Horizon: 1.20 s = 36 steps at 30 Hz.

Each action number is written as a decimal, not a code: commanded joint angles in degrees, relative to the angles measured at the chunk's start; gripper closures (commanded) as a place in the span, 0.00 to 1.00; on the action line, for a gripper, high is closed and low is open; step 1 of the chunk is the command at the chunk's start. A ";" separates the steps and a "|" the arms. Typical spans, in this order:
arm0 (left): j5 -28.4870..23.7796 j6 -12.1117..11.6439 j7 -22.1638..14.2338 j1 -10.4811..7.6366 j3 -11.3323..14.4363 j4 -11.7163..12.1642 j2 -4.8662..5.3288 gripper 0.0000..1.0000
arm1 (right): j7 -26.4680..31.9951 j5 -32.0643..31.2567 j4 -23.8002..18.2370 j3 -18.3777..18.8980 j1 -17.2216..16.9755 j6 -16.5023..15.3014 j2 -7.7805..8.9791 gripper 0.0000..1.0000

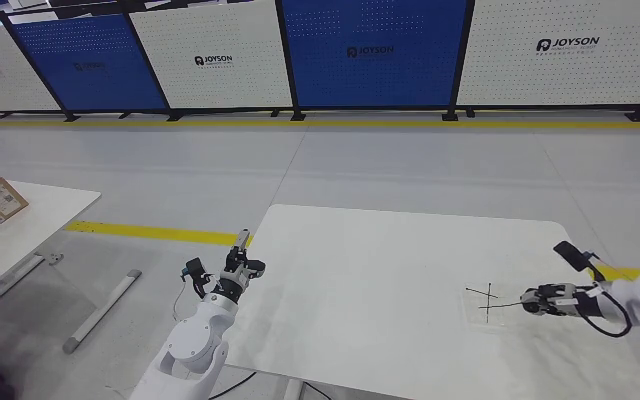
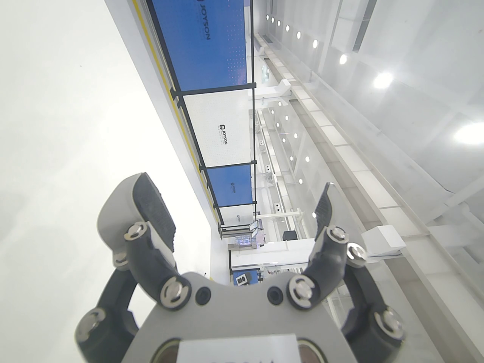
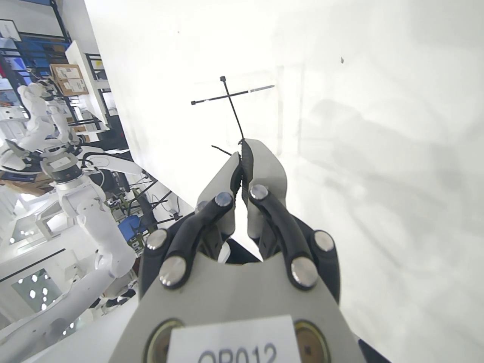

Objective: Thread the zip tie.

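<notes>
The right gripper [image 3: 242,152] is pinching the tail end of a black zip tie [image 3: 231,109], with its pads pressed together on the strap, close to the right edge of the white table [image 1: 380,260]. The strap is running away from the fingertips to its small square head and crossing a second black zip tie [image 3: 211,99] that is lying flat on the table. The left gripper [image 2: 238,198] is hanging by the table's left edge, well apart from both ties, with its fingers spread wide and gripping nothing.

The hold is looking like the weak point. The strap is narrow and slick, so it could be twisting or sliding out of the pads as the arm lifts. It is also springy, so the free head could be swinging and hard to line up with the tail. Where the two ties are crossing, a lift could be dragging the second one along. I cannot tell which one is lying on top.

Both ties are thin, flexible plastic with blocky heads. The gripper pads are dark, ribbed rubber set on pale, rounded shells. The tabletop is smooth and glossy.
</notes>
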 commanded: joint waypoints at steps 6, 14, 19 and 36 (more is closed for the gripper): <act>0.00 0.00 0.00 0.00 0.00 0.00 0.00 0.00 | -1.37 3.40 -4.58 7.43 -5.27 -0.35 2.08 1.00; 0.00 0.00 0.00 0.00 0.00 0.00 0.00 0.00 | -1.37 3.40 -4.58 7.43 -5.27 -0.35 2.08 1.00; 0.00 0.00 0.00 0.00 0.00 0.00 0.00 0.00 | -1.37 3.40 -4.58 7.43 -5.27 -0.35 2.08 1.00; 0.00 0.00 0.00 0.00 0.00 0.00 0.00 0.00 | -9.32 14.07 -9.96 10.47 -11.49 -12.27 1.51 1.00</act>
